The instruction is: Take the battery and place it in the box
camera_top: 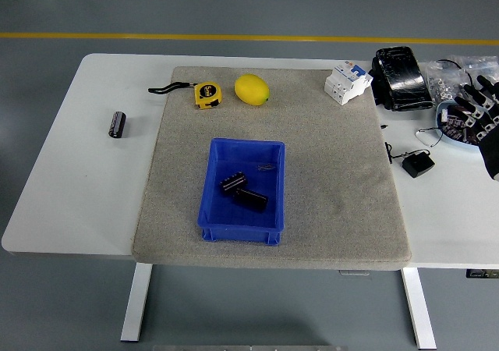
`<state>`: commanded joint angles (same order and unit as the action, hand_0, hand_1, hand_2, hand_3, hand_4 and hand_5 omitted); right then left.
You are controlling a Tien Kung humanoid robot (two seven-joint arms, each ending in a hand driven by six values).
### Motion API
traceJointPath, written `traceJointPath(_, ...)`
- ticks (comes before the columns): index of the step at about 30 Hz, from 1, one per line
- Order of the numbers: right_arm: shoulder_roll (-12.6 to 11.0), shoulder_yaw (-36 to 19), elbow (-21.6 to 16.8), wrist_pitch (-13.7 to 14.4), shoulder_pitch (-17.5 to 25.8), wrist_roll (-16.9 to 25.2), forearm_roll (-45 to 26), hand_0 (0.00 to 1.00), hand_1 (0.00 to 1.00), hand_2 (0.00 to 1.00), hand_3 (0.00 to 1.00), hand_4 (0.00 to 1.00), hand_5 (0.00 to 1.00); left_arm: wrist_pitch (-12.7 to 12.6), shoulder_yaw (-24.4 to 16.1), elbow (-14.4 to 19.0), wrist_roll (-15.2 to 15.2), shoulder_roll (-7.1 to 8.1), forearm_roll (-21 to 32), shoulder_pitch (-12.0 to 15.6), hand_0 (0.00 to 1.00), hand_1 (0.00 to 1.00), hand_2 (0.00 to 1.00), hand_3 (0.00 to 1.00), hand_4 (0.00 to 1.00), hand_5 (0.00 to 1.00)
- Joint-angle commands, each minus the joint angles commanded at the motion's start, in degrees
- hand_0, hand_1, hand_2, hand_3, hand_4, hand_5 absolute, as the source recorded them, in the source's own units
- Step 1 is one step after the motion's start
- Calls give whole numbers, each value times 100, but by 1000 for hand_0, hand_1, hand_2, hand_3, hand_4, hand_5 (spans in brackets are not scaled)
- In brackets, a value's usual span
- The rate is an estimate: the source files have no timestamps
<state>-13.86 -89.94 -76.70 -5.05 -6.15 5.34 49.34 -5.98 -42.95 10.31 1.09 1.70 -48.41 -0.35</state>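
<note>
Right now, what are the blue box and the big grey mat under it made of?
The blue box looks like hard plastic: smooth, evenly coloured walls with a moulded rim. The grey mat looks like felt or short carpet: a speckled, matte, fuzzy surface with soft rounded corners. I can't be sure of either from looks alone.

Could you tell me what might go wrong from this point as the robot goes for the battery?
The battery lies on its side on the bare table, far left, while only the right hand shows, at the far right; a long reach may not make it. A fumbled touch could roll the battery away. The cluttered corner holds a cable that the hand could snag.
</note>
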Motion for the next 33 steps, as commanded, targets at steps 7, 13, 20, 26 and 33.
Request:
traceJointPath(7,5,39,14,8,23,-73,7,802,790,840,898,998,781,11,-29,0,-43,-8,-64,22,678,693,815,816,715,983)
traceJointPath(13,1,50,32,73,27,-144,5,794,782,830,892,998,780,39,52,0,-65,0,-19,38,677,693,815,817,717,987)
traceJointPath(20,0,63,41,60,16,-175,-37,788,776,827,883,998,784,49,170,0,-46,2,108,33,677,693,816,818,716,986)
traceJointPath(26,-4,71,50,49,-11,-196,-74,779,768,822,880,998,786,55,269,8,-29,11,224,17,677,692,814,818,715,985)
traceJointPath(33,4,74,66,56,-8,-210,-117,769,760,820,875,998,787,62,316,14,-29,13,260,12,677,692,814,818,715,987)
